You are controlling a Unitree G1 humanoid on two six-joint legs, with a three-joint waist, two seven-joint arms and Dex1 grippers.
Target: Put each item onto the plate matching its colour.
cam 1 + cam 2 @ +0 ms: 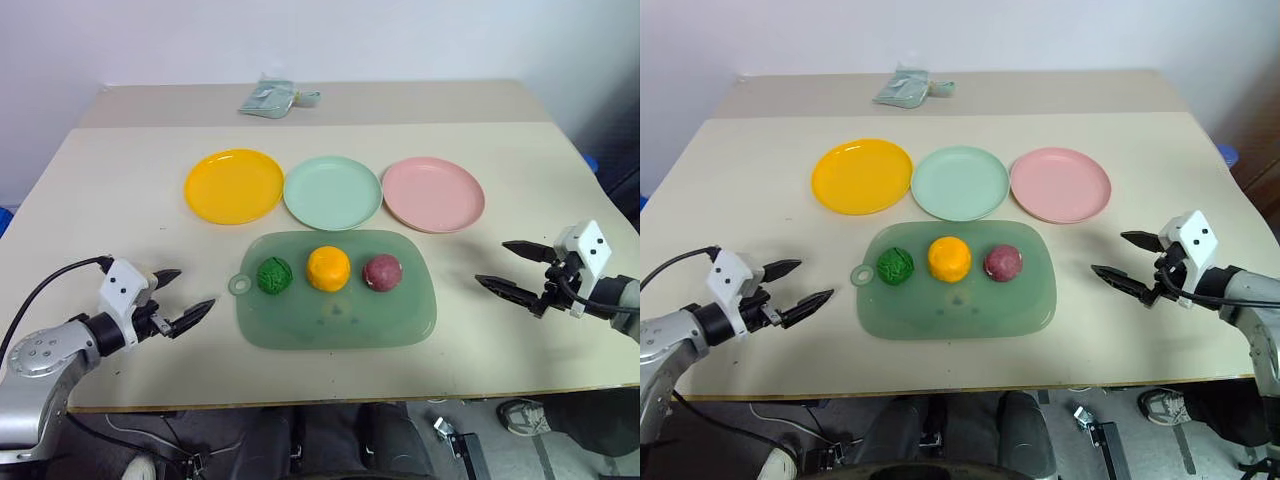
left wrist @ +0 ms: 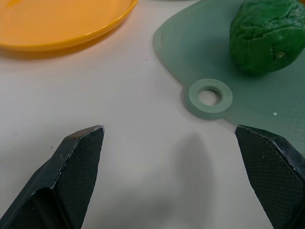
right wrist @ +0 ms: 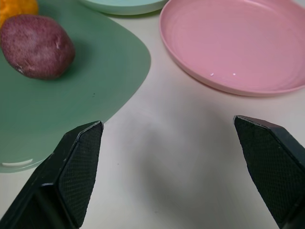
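Left pincer agape, green ball beside.

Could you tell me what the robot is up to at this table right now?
It is set to sort three balls by colour, and nothing has been moved yet. The green ball, orange ball and dark red ball sit in a row on the green board. Beyond it, the yellow-orange plate, mint plate and pink plate hold nothing. The left claw and right claw hang open at either side, holding nothing.
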